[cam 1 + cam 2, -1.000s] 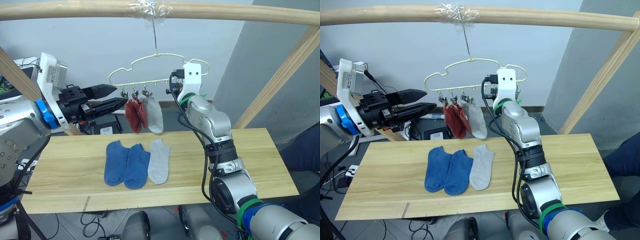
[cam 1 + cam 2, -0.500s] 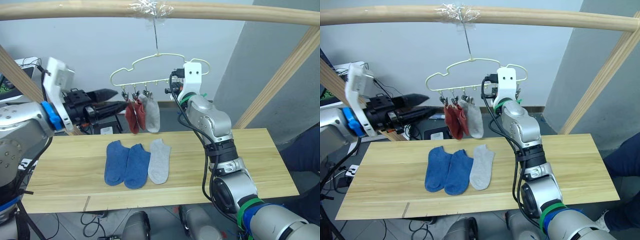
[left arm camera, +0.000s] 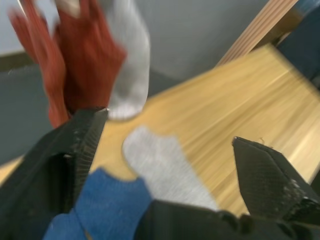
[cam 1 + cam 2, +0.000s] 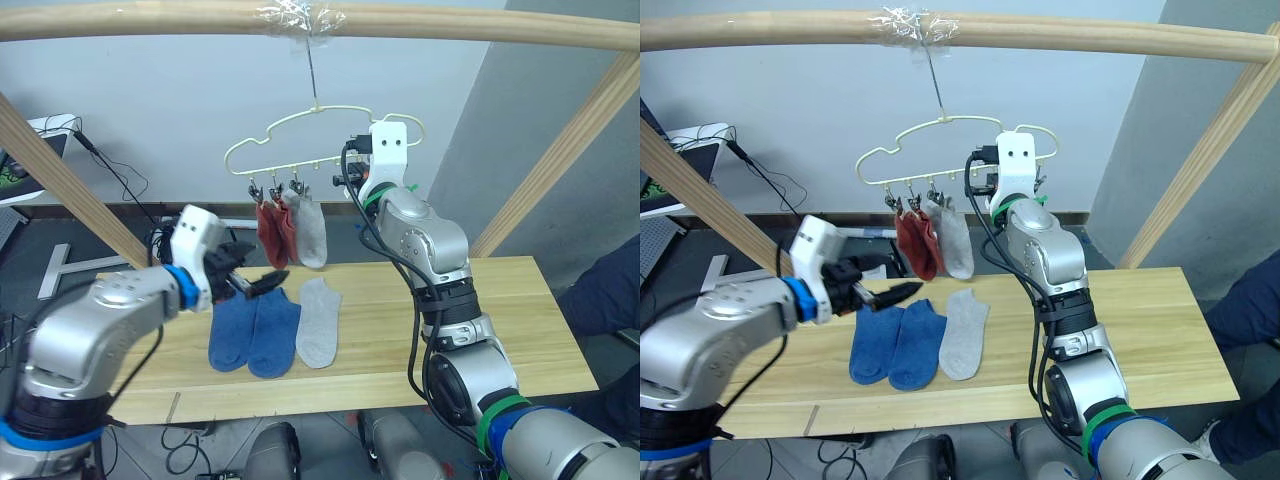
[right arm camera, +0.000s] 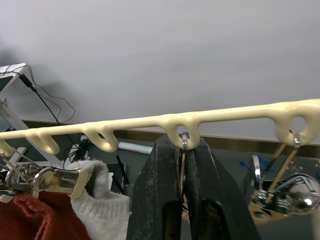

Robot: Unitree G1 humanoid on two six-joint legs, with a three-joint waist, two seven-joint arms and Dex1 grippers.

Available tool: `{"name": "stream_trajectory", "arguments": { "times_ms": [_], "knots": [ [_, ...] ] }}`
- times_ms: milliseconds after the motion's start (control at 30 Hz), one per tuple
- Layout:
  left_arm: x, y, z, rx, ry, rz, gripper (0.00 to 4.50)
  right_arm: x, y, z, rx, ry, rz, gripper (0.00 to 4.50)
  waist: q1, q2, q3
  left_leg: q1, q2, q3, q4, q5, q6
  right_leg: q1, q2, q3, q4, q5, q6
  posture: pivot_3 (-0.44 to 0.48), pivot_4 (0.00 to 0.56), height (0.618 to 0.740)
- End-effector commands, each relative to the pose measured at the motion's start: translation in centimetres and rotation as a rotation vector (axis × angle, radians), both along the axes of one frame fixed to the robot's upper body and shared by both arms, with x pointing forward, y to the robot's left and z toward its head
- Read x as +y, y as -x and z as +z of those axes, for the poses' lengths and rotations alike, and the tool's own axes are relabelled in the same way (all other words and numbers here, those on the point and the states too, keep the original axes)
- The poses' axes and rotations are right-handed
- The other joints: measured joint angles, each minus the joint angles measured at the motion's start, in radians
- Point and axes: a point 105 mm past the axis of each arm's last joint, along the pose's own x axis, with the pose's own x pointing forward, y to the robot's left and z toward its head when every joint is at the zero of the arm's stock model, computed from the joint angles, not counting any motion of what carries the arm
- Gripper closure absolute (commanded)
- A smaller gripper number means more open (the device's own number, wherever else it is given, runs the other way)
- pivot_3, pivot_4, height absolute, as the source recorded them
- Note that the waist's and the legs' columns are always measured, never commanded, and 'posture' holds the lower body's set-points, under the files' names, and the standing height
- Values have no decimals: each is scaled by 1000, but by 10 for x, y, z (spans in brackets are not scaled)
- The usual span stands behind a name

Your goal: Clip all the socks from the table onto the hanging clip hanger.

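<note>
The left gripper [image 4: 262,281] hangs spread wide well above the two blue socks [image 4: 254,329], which lie side by side on the table [image 4: 520,310]; a light grey sock [image 4: 319,321] lies touching them at their 3 o'clock. At 12 o'clock from these, two rust red socks [image 4: 273,229] and a grey sock [image 4: 311,231] hang clipped to the clip hanger [image 4: 322,142]. The right gripper [image 5: 182,172] is clenched on a metal clip [image 5: 183,152] of that hanger.

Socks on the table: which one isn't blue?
The grey sock at the right end of the row. The two socks beside it are blue. It lies flat on the table.
</note>
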Motion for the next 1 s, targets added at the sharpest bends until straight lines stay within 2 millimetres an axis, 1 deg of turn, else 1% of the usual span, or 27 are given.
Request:
{"name": "stream_trajectory", "arguments": {
  "times_ms": [33, 100, 267, 433, 733, 867, 1000],
  "knots": [
    [-4, -15, -10, -65, -38, 47, 17, 4, 7, 29, -98, -16, 19, 4500, 0, 0, 0, 0, 0, 0, 0, 0, 0, 0, 0, 0, 0, 0, 0, -221, 213, 740],
    [-9, -23, -23, -63, -50, 60, 17, 5, 8, 30, -102, -18, 22, 4500, 0, 0, 0, 0, 0, 0, 0, 0, 0, 0, 0, 0, 1, 0, 0, -221, 213, 740],
    [-20, -41, -44, -78, -69, 109, 17, 6, 10, 36, -110, -26, 25, 4500, -1, 0, 0, 0, 0, 1, 0, 0, 0, -1, 0, 0, 2, 0, 0, -231, 215, 740],
    [-34, -46, -67, -53, -80, 103, 17, 8, 11, 40, -116, -36, 27, 4500, -3, 0, 0, 0, 0, 1, 0, 0, 0, -1, -2, 0, 2, 0, 0, -236, 215, 740],
    [-38, -52, -93, -12, -136, 128, 17, 9, 12, 41, -114, -43, 28, 4500, -3, 0, 0, 0, 0, 1, 0, 0, 0, -1, -3, 0, 3, 0, 0, -247, 221, 740],
    [-41, -59, -98, -5, -153, 135, 17, 8, 13, 41, -113, -45, 26, 4500, -4, 0, 0, 0, 0, 1, 1, 0, 0, -1, -3, -1, 3, 0, 0, -252, 222, 740],
    [-49, -64, -103, 15, -166, 127, 17, 8, 13, 41, -112, -48, 23, 4500, -5, 0, 0, 0, 0, 1, 0, 0, 0, -1, -2, -1, 3, 0, 0, -268, 223, 740]
  ]
}}
